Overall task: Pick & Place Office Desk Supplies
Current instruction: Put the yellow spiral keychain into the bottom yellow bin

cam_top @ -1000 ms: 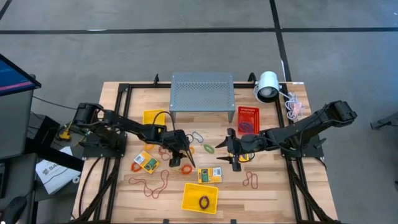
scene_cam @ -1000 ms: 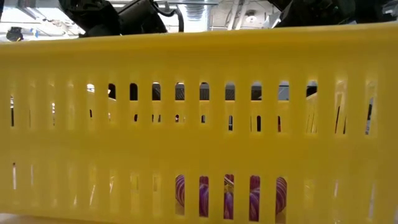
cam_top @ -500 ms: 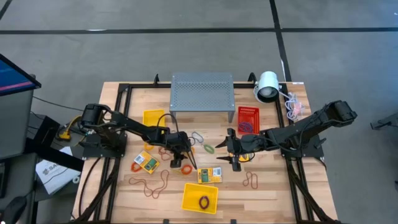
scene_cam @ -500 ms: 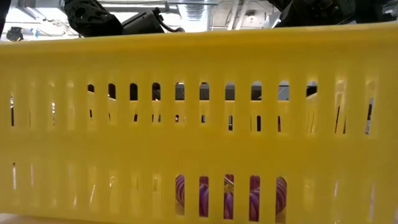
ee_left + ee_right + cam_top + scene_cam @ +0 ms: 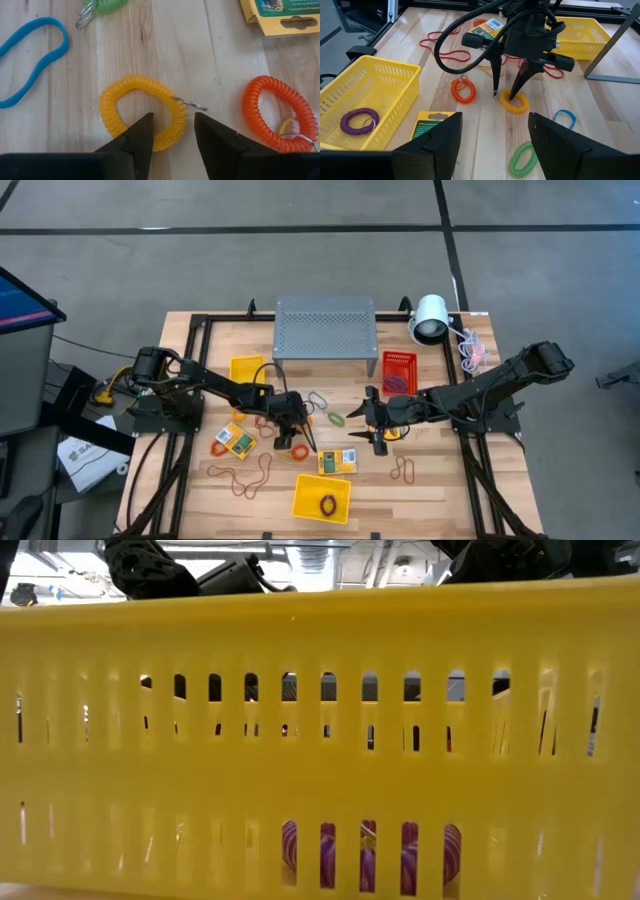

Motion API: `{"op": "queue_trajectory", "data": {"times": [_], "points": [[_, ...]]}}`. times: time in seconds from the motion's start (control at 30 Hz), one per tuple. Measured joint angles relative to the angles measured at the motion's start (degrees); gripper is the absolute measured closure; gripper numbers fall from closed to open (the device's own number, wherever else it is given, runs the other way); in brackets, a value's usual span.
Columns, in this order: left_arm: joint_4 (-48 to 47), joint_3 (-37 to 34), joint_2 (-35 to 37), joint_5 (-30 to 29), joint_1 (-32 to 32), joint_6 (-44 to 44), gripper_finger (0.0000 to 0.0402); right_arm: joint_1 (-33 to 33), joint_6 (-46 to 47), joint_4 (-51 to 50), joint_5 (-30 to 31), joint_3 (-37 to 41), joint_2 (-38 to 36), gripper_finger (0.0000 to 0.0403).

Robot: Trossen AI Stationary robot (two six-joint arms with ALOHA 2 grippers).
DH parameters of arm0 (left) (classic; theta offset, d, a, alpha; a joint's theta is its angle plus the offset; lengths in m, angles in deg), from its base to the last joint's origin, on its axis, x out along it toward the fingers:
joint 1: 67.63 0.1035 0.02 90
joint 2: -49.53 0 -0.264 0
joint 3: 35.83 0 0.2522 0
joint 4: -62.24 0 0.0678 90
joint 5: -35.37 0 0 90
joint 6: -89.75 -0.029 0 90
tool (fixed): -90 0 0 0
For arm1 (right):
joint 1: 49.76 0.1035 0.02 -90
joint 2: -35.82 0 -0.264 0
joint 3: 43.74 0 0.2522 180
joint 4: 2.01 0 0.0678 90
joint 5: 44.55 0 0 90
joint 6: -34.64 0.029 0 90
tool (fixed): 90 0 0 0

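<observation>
Left hand (image 5: 171, 131) stands open, fingers straddling the yellow coil band (image 5: 142, 118) on the counter (image 5: 125, 60); right hand (image 5: 492, 135) hovers open nearby

Even, bright overhead light gives soft, short shadows on the wooden surface (image 5: 430, 490). In the low view a close yellow basket (image 5: 320, 740) is blurred; bright ceiling glare shows above it.

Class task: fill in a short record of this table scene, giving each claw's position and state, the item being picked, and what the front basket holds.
left claw: open, fingers straddling the yellow coil band on the table
right claw: open, empty, waiting at mid-table
nearby: orange coil band, crayon box
front yellow basket: holds one purple coil band
</observation>
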Motion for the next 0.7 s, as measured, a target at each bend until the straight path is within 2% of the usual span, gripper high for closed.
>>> {"op": "queue_trajectory", "data": {"times": [0.4, 0.7], "points": [[-0.1, -0.1, 0.0, -0.5, 0.1, 0.0, 0.0368, 0.0, 0.0, 0.0, 0.0, 0.0, 0.0, 0.0180], [-0.2, 0.6, -0.2, 0.1, 0.0, 0.0, 0.0370, 0.0, 0.0, 0.0, 0.0, 0.0, 0.0, 0.0180]]}}
